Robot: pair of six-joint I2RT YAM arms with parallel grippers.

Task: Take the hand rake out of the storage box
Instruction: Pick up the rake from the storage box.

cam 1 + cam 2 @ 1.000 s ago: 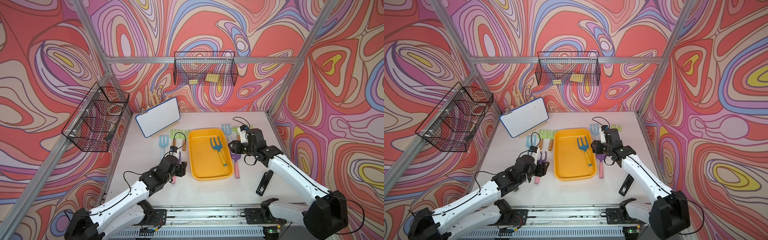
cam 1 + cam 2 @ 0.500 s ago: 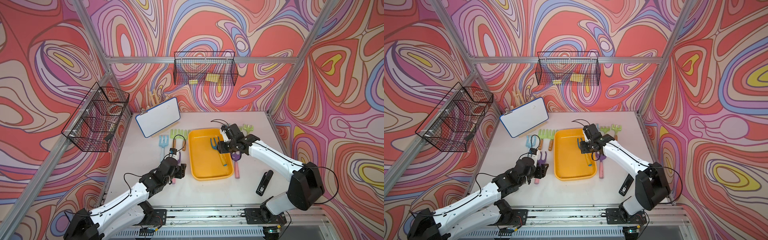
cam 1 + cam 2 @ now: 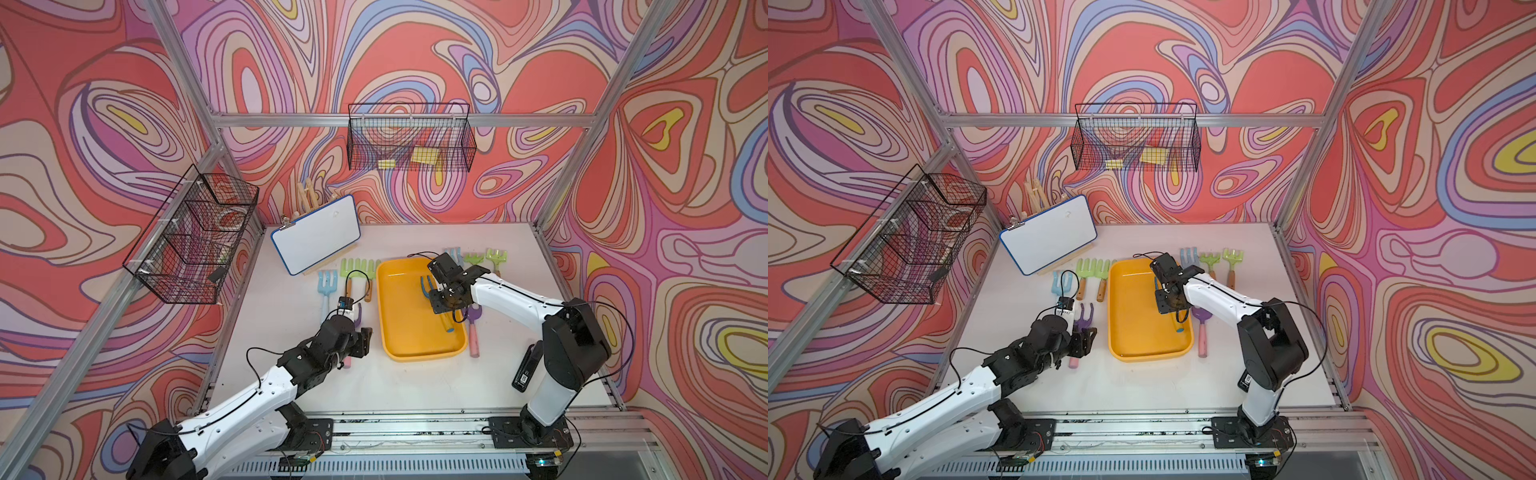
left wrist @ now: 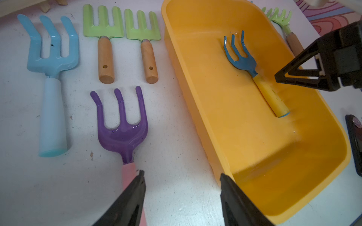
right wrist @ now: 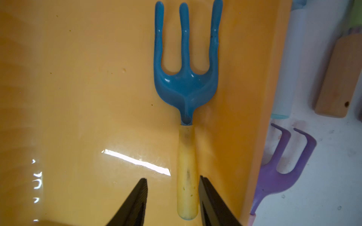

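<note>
Jaws apart, your right gripper [image 3: 445, 303] hangs in a top view over the blue three-pronged, yellow-handled hand rake [image 3: 425, 286] inside the shallow yellow-orange plastic storage box [image 3: 415, 357]; left wrist view: left gripper [image 4: 182, 176] parted, farther off beside the box; right wrist view: the handle runs lengthwise between the unclamped right jaws, prongs pointing away.

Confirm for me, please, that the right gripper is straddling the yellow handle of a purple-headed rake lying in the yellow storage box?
Not quite: the hand rake in the storage box has a blue head, not a purple one, as the right wrist view shows. The rest holds: the right gripper straddles its yellow handle, jaws open.
</note>
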